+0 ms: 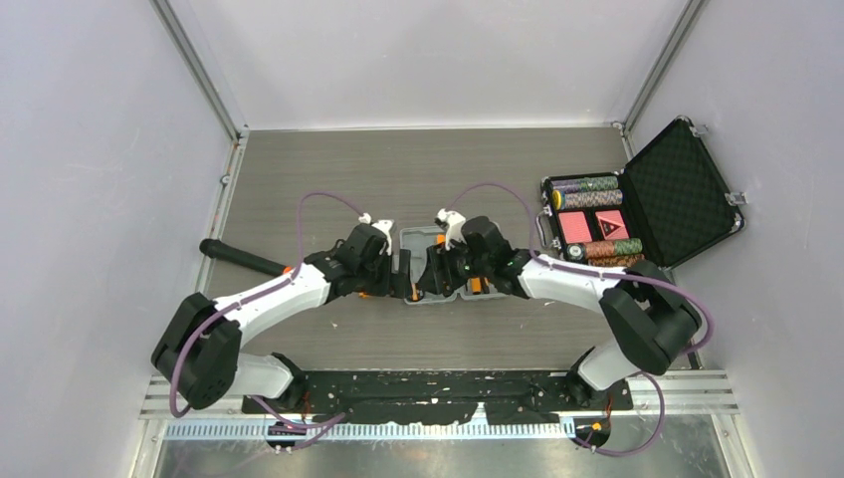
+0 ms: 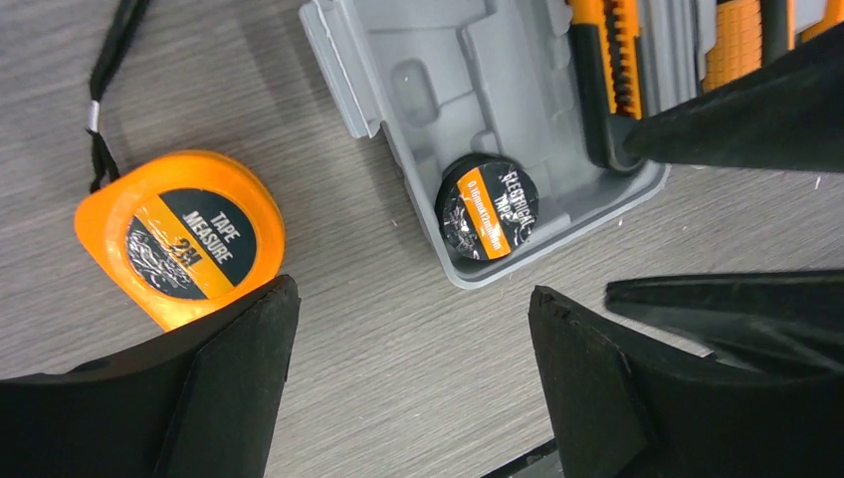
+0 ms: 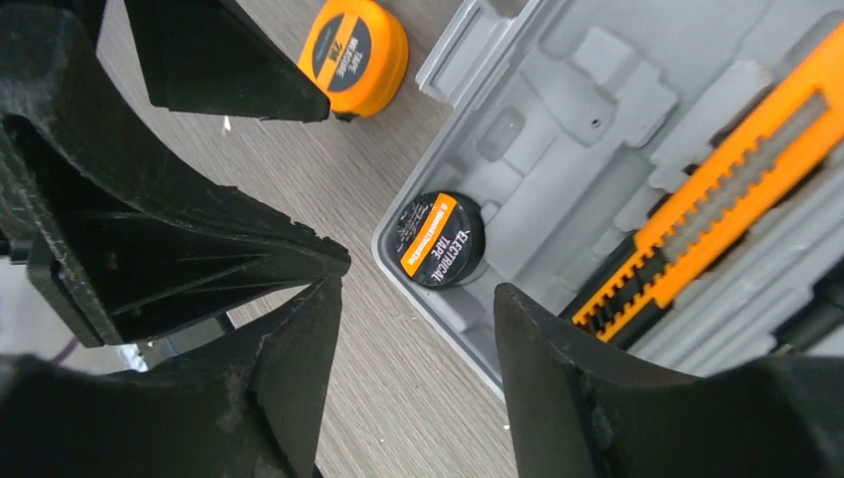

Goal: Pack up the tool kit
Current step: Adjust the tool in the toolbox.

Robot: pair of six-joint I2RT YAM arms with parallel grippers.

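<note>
- My left gripper [image 2: 410, 289] is open. Its fingers [image 2: 239, 378] stand wide apart over bare table [image 2: 418, 418] and hold nothing.
- My right gripper [image 3: 418, 287] is also open, with nothing between its fingers [image 3: 562, 398]. It hangs over the near corner of the tool case [image 3: 597, 100].
- The grey tool case [image 1: 410, 244] lies open in the middle of the table, between my two wrists.
- A black roll [image 2: 487, 207] sits in the round corner slot of the case. Its label reads "ELECTRICAL TAPE" in white. The small print on its orange band is too fine for me to read.
- An orange-and-black knife [image 3: 717, 199] with a ribbed slider lies in a long slot of the case.
- The orange tape measure [image 2: 179, 239] lies on the table outside the case, just beside its edge, and touches neither gripper. Its dark label reads "TAPE MEASURE". I cannot read the figure beneath it with certainty.
- A black wrist cord [image 2: 105, 80] trails from the tape measure across the table.
- A black handle [image 1: 239, 257] lies on the table to the left of my left arm.
- A black foam-lined case [image 1: 687, 189] stands open at the right, well apart. It holds chips and two red packs, and no writing on them is legible.
</note>
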